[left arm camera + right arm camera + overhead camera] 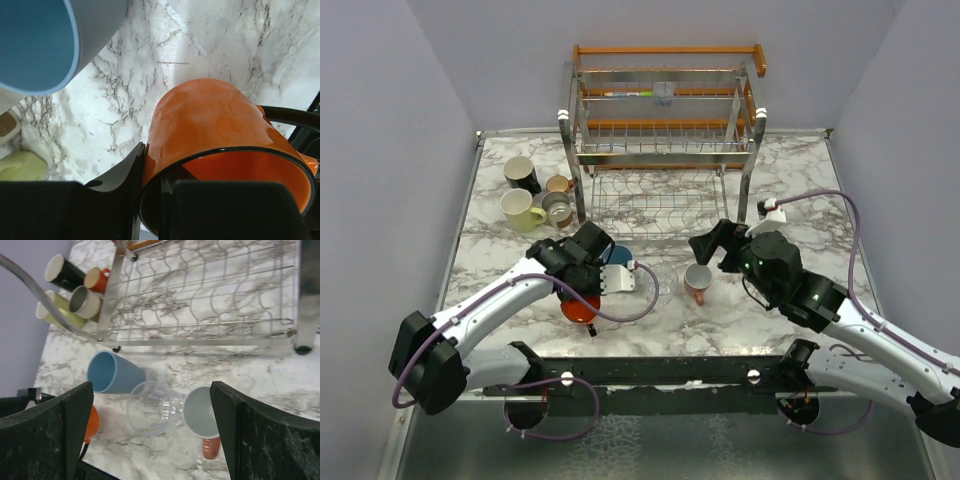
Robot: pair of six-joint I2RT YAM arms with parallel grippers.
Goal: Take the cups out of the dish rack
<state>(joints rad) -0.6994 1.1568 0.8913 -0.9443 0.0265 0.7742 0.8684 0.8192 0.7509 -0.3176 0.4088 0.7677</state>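
Between the jaws of your left gripper (152, 192) you had an orange mug (215, 125), glazed and glossy, with a black rim. The pads (235, 210) on it looked matt black, like foam. Your right gripper (151, 390) had grainy black fingers (45, 435). Beyond them lay a clear glass cup (150, 407), a satin light blue cup (117, 372), the smooth marble-look tabletop (260, 375) and the shiny chrome wire dish rack (200, 305).

1. Rack (665, 150): chrome, two-tier, wooden rails, standing at the back.
2. Orange mug (210, 120): tilting, front left.
3. Blue cup (112, 372): standing upright beside the glass (152, 407).
4. Pink mug (202, 412): standing upright beside the glass.
5. Black cup (523, 172), yellow cup (520, 210), tan cup (557, 208), small orange cup (558, 184): clustering left of the rack.
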